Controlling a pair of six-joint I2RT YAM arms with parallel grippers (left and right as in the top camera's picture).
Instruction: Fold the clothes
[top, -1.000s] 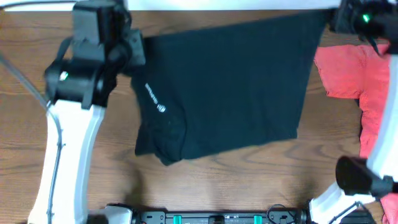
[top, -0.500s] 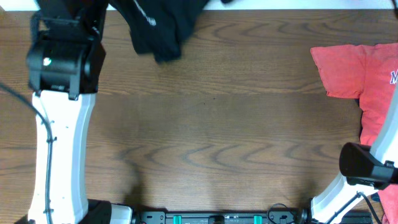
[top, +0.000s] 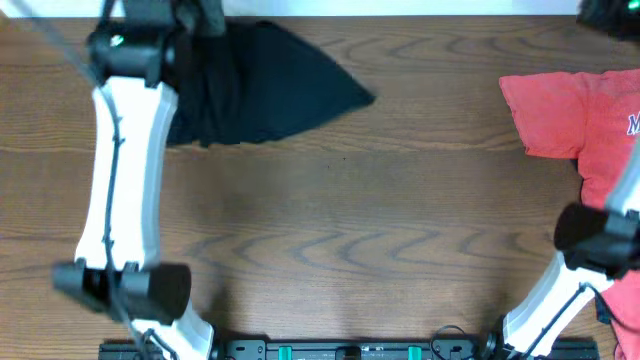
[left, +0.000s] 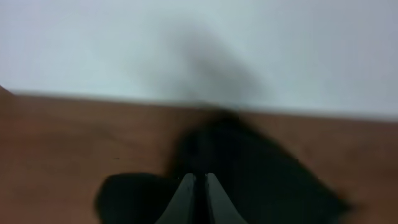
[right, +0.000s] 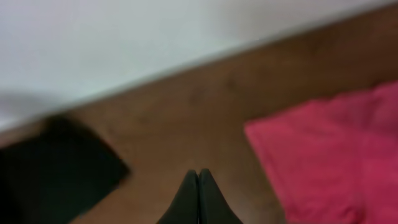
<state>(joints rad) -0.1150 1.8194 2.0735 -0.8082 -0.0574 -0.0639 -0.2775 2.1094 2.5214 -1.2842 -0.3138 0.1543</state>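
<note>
- The left pincer is pressed together, its tips high over the far edge of the wooden table. The wrist view is blurred, so it cannot be told whether a fold of cloth is caught between the tips.
- The black garment lies just ahead of this pincer and around it. It is bunched into a rough wedge, not spread flat, and its point trails off to the pincer's right.
- The right pincer is also pressed together and grips nothing. The garment sits ahead to its left, a red T-shirt ahead to its right, and bare wood lies between them.
- No tidy fold shows yet, so the step in hand looks like laying the garment out.
- The next move likely calls for flattening the cloth nearer the table's middle, with each pincer taking a corner or hem.
- The red T-shirt is well apart from the garment, but the right pincer must reach past it without snagging it.
- The left arm covers the garment's left side from above.
- The table edge just beyond the left pincer could let the cloth slip off.
</note>
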